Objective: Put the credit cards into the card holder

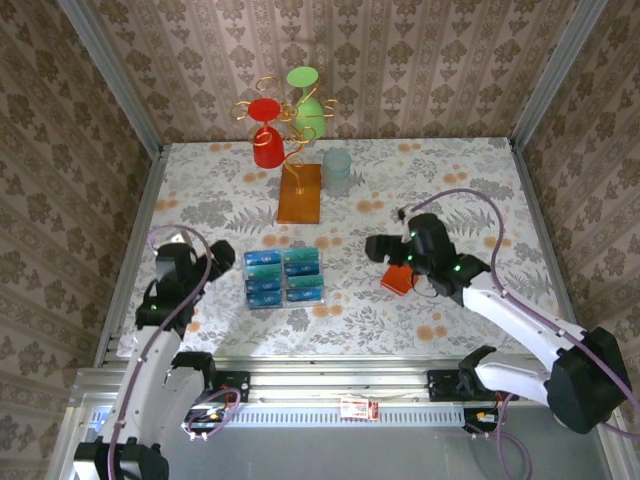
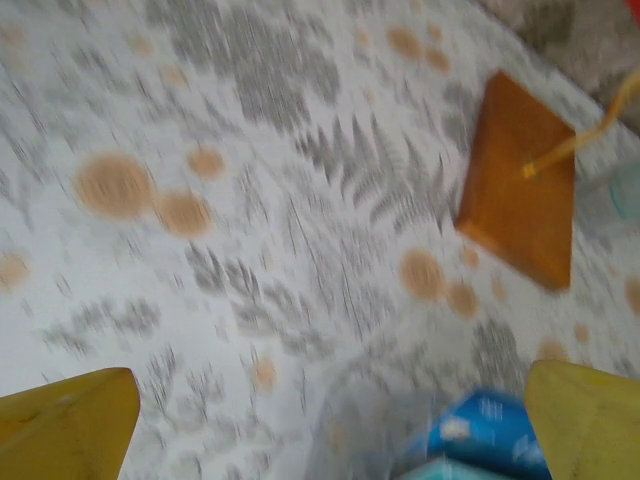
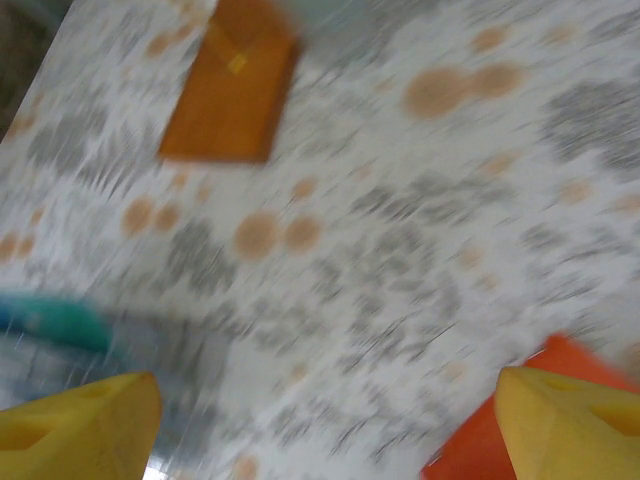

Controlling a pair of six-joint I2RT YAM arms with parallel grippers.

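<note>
Blue-teal credit cards (image 1: 284,276) lie gridded, apart from orange card holder (image 1: 398,281)

The credit cards (image 1: 284,277) lie in two columns on the bench (image 1: 460,180). The card holder (image 1: 398,281) lies well to their right. Behind the cards stands the wire stand (image 1: 299,193), a cup (image 1: 336,170) just right of it.

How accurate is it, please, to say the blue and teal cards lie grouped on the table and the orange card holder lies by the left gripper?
Not quite: the card holder lies by the right gripper, as the top external view shows; the cards are indeed grouped.
</note>
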